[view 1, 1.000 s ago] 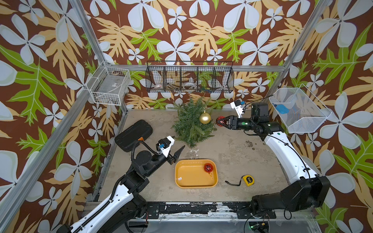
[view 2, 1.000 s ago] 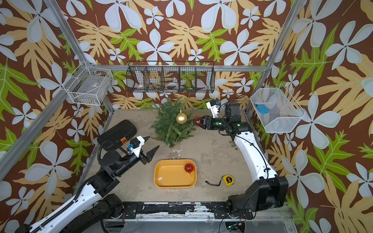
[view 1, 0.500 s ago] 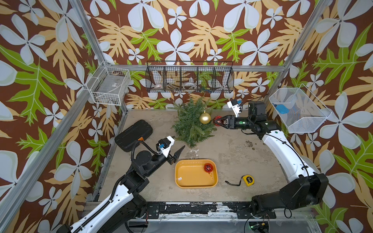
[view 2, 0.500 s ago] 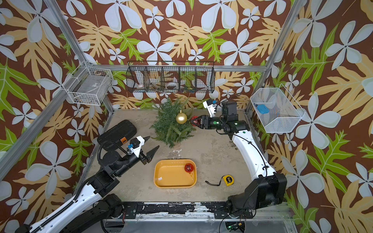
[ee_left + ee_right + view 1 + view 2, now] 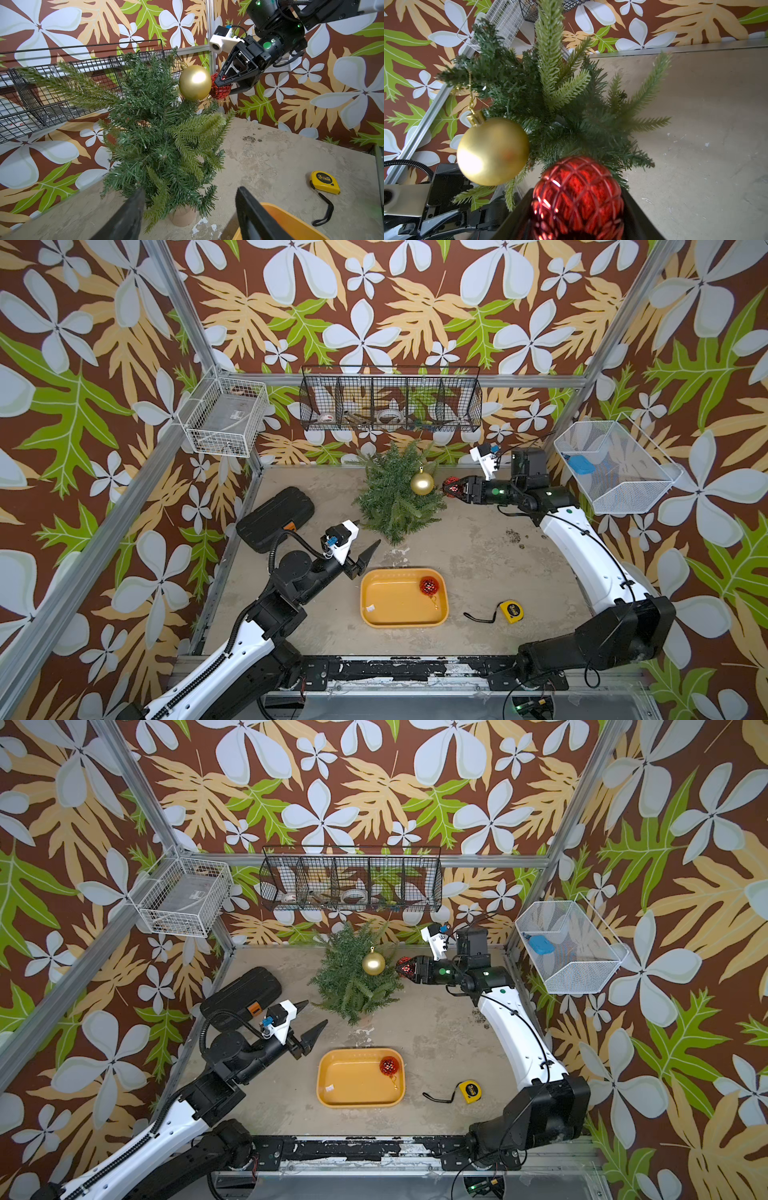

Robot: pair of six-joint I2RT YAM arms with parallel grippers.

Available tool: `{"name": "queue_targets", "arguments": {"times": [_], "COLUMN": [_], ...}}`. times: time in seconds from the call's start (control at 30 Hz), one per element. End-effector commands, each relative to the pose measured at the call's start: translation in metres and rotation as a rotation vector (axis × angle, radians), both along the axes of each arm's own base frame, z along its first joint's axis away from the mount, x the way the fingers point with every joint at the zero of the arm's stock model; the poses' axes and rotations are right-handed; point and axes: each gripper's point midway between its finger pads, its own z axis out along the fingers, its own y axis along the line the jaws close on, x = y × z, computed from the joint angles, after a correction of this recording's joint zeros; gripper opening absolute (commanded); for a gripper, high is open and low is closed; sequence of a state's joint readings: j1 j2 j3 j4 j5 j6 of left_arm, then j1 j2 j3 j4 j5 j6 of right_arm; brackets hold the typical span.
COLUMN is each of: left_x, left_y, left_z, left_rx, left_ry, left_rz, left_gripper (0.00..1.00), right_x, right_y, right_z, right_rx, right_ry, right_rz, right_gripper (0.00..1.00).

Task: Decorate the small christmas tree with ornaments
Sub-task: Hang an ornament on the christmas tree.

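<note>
Gold ball point(image 5: 422, 483) hangs from upper branch of tree point(image 5: 390, 506) at back of table point(image 5: 478, 539). Just beside gold ball, right gripper point(image 5: 451, 486) clamps red ball point(image 5: 577, 197) at tree's fringe. Yellow tray point(image 5: 374, 616) holds second red ball point(image 5: 428, 585) in back right corner. Near tray, left gripper point(image 5: 316, 1012) jaws apart, empty, pointing at tree.

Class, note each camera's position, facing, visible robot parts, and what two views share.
Top views: overhead, looking down on tree and tray; both arms show.
Left wrist: on left arm, facing tree; open jaws, right arm show.
Right wrist: on right arm, facing tree; jaws hold red ornament.
Both wrist views share the gold ornament.
</note>
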State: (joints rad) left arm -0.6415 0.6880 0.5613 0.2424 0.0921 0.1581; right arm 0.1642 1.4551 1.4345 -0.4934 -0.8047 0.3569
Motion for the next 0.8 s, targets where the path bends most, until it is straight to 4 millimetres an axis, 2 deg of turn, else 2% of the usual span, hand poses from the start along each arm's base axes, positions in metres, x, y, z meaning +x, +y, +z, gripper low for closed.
{"name": "queue_targets", "arguments": {"times": [0.0,0.3,0.77], "left_x": [-0.001,-0.001,-0.001], "left_y": [0.0,0.0,-0.001], "left_z": [0.007,0.007,0.005], "left_rx": [-0.015,-0.014,-0.013], "left_ry": [-0.023,-0.022,-0.021], "left_rz": [-0.003,-0.006,-0.01], "left_gripper": [0.7,0.7,0.7], "right_x": [0.003,-0.005,-0.028], "right_y": [-0.004,-0.008,-0.008], "right_z": [-0.002,-0.014,-0.017], "right_rx": [-0.036,-0.054,0.026], "right_ry": [-0.015,0.001,0.017], "right_rz": [-0.023,-0.035,-0.047], "right_gripper": [0.52,0.52,0.52]}}
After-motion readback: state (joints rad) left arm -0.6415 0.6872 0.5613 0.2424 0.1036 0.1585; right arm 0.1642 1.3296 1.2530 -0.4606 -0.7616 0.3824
